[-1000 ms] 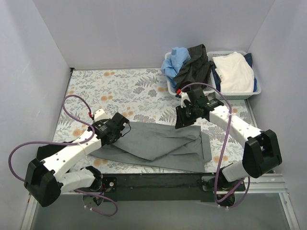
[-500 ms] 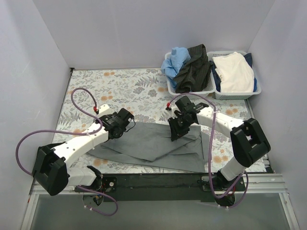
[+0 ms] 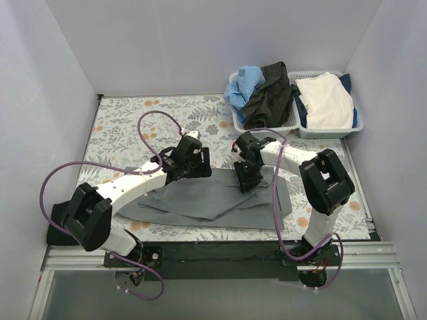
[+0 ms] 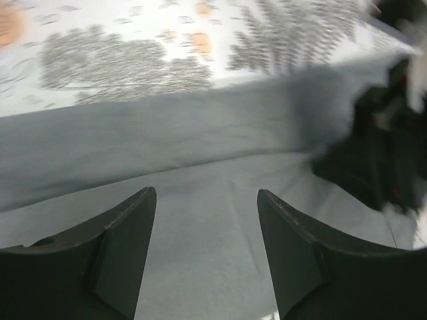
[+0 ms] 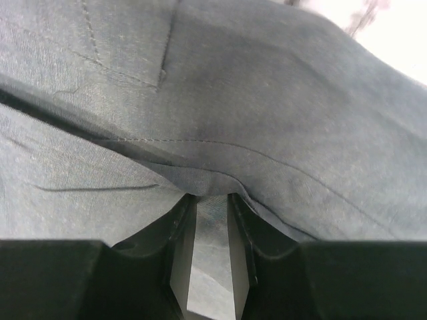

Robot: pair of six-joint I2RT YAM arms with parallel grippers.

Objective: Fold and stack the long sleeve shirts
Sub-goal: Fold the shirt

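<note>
The mid-grey long sleeve shirt (image 3: 213, 200) lies crumpled and partly folded on the floral table at the near middle. My right gripper (image 3: 245, 177) sits low on its right part and is shut on a fold of the grey cloth (image 5: 267, 100), which is pinched between the nearly closed fingers (image 5: 211, 198). My left gripper (image 3: 193, 160) is at the shirt's far edge, open, with the grey cloth (image 4: 200, 153) under the spread fingers (image 4: 205, 193) and nothing between them. The black shirt (image 3: 270, 93) hangs out of the left basket at the back right.
Two white lattice baskets stand at the back right: the left one (image 3: 237, 124) also holds blue cloth (image 3: 245, 83), the right one (image 3: 333, 131) holds white cloth (image 3: 325, 99). Purple cables loop over both arms. The floral tablecloth (image 3: 133, 127) is enclosed by white walls.
My left gripper has moved right and away, to the shirt's far edge. My right gripper has come down onto the shirt's right part.
</note>
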